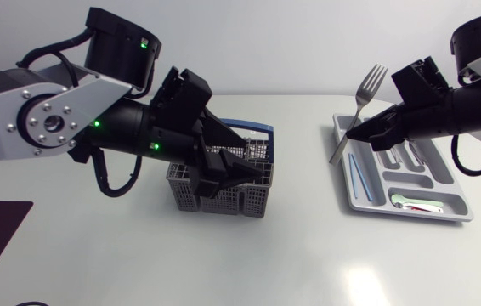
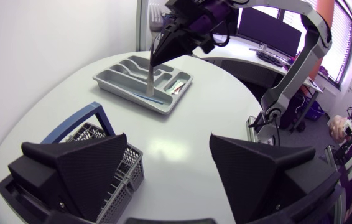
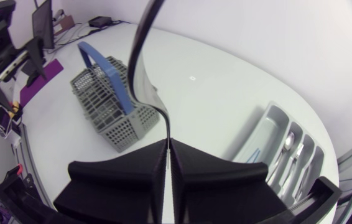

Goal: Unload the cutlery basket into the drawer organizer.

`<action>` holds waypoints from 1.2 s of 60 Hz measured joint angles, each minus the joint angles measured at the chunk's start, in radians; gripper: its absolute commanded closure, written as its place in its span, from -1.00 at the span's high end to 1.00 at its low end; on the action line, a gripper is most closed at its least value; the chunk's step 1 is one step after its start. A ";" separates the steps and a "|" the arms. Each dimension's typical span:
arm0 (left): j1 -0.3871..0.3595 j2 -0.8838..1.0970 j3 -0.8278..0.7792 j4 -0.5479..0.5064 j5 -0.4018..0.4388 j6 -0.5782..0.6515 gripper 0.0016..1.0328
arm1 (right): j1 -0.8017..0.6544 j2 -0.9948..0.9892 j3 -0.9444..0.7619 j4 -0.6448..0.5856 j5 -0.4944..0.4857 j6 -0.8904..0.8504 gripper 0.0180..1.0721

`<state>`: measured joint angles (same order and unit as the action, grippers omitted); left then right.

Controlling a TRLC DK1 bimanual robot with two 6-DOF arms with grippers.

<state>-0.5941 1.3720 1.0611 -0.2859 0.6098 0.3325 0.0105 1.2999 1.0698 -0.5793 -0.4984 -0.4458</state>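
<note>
Head view: the left gripper (image 1: 253, 172) is hovering over the basket (image 1: 183, 192) at centre, fingers spread. At upper right, the right gripper (image 1: 356, 132) is pinching a fork (image 1: 369, 88), tines up, above the tray's (image 1: 444, 209) left end.

Left wrist: the basket (image 2: 129, 174) is sitting under one spread finger, with the tray (image 2: 111, 81) well ahead.

Right wrist: the fingers are pressing together on the fork's handle; the basket is lying ahead and the tray beside the gripper.

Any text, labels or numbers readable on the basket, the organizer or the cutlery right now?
None readable.
The cutlery basket, drawer organizer and fork show no print.
The red-and-green item in the organizer is too small to tell.
</note>
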 measured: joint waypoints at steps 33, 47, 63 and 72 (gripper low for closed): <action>-0.018 -0.080 -0.029 -0.011 -0.073 0.001 0.90 | -0.069 0.303 0.239 0.060 0.334 0.087 -0.89; -0.017 -0.105 -0.042 -0.015 -0.077 0.005 0.90 | -0.087 0.389 0.316 0.061 0.416 0.110 -0.89; -0.006 -0.129 -0.058 -0.016 -0.077 0.008 0.90 | -0.109 0.467 0.402 0.047 0.452 0.193 -0.89; -0.002 -0.139 -0.068 -0.016 -0.077 0.008 0.90 | -0.116 0.499 0.423 0.042 0.546 0.242 -0.89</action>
<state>-0.5964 1.2327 0.9928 -0.3016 0.5327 0.3408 -0.1059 1.7992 1.4929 -0.5373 0.0479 -0.2039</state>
